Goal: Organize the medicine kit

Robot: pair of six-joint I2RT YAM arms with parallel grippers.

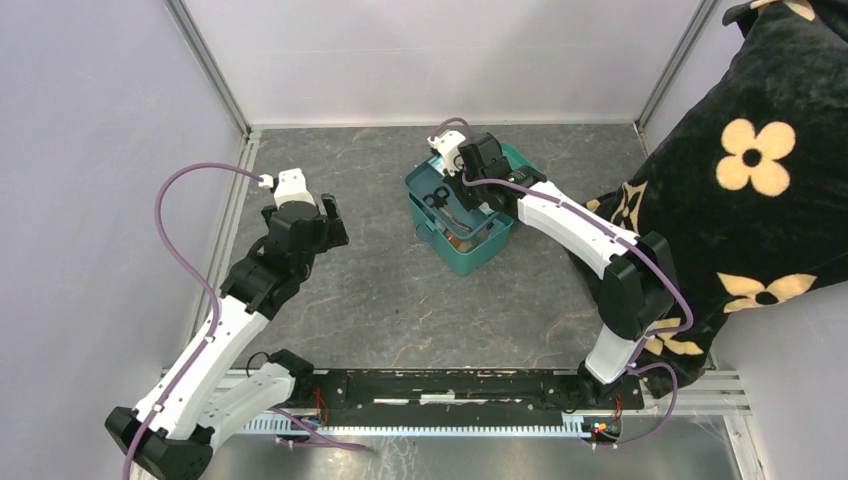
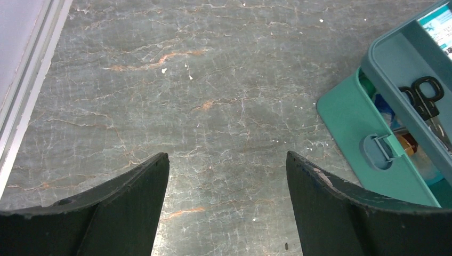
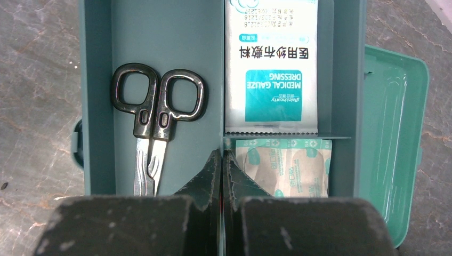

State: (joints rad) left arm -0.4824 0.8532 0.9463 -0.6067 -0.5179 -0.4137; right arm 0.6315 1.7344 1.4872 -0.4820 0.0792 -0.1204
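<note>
A: Start near the bottom edge. What is the left gripper (image 1: 335, 222) doing?
B: It hangs left of centre over the grey marbled table (image 1: 380, 300). Its jaws are spread wide with nothing between them, and the left wrist view shows only bare tabletop in the gap.
A: And the medicine kit (image 1: 468, 248)?
B: Just above the middle of the top view, slightly right, turned at an angle. Its front latch (image 2: 381, 152) shows at the right edge of the left wrist view, well apart from the left gripper.
A: The right gripper (image 3: 222, 157)?
B: Over the kit, fingers pressed together on the middle divider of the divided tray (image 3: 165, 32), which sits over the box's opening.
A: What lies in the tray?
B: Black-handled scissors (image 3: 154, 122) in the left compartment, a medical gauze dressing packet (image 3: 272, 69) upper right, wrapped plasters (image 3: 285, 170) lower right.
A: Beyond that?
B: The kit's open lid (image 3: 394, 133) at the right of that view, and black cloth (image 1: 760, 180) with cream flowers at the top view's right edge.
</note>
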